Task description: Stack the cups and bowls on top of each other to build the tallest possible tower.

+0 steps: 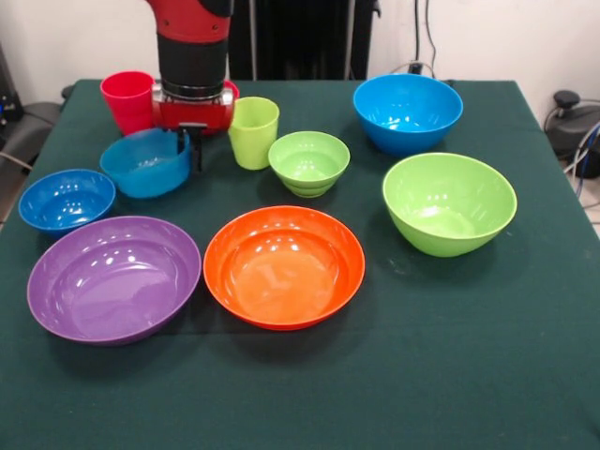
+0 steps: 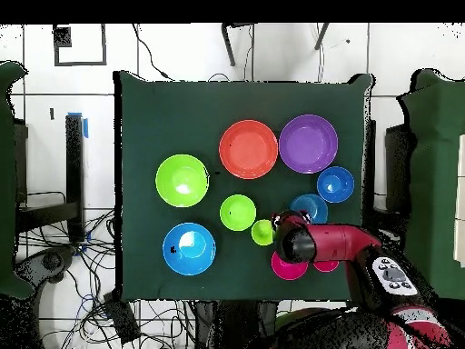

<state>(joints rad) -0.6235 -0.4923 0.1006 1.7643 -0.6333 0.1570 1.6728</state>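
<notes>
Here the gripper (image 1: 188, 150) pinches the right rim of the tilted teal-blue plastic bowl (image 1: 145, 164), fingers closed on its wall, toward the back left of the green surface (image 1: 422, 356). The smooth lime-green plastic tumbler (image 1: 253, 132) stands upright just right of it, unstacked.

A robotics lab: loose cables (image 2: 64, 264) sprawl over the tiled floor (image 2: 54, 109) at the left beside a green-clothed worktop (image 2: 163, 118).

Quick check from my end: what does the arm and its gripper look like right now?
The arm is glossy red with a black ribbed collar, and a grey button panel further back. The gripper has a boxy red body with a silver ring and short black fingers.
</notes>
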